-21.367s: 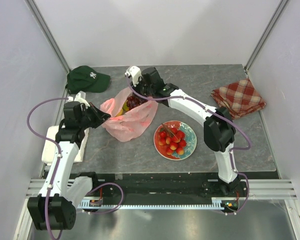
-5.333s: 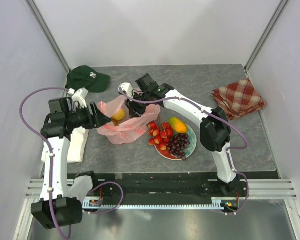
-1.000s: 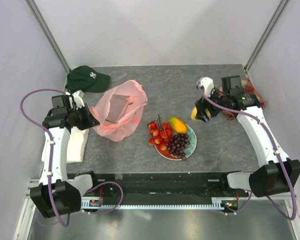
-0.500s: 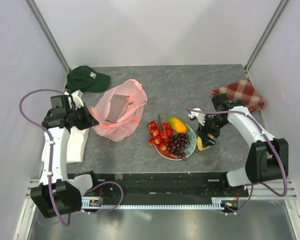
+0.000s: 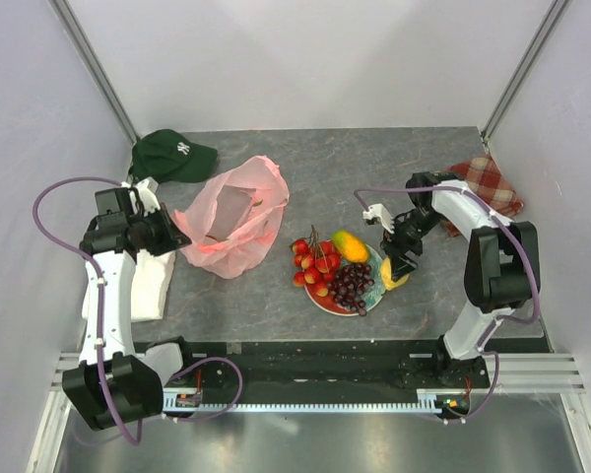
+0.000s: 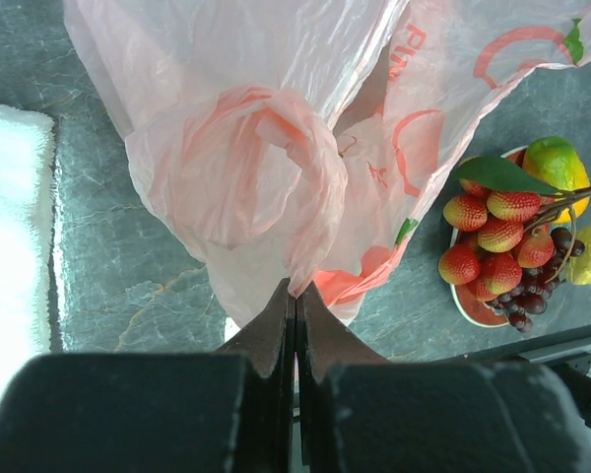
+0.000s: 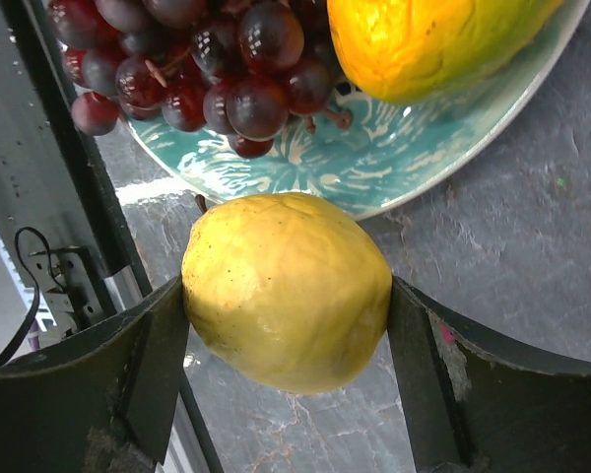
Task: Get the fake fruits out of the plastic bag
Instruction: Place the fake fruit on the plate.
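The plate (image 5: 366, 294) is being filled by berries (image 5: 313, 268) and grapes (image 5: 350, 286); free passage is being left over the table (image 5: 374, 177) behind it.

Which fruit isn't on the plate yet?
The yellow lemon: the right end effector grips it just off the rim of the plate. The red berries, grapes and orange-yellow fruit lie on the plate.

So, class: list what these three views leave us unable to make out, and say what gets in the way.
1. Top view, bag: crumpled pink film hides what, if anything, is inside.
2. Right wrist view, plate: cut off by the top edge; the lemon covers part of its rim.
3. Top view, cloth: partly behind the right arm.
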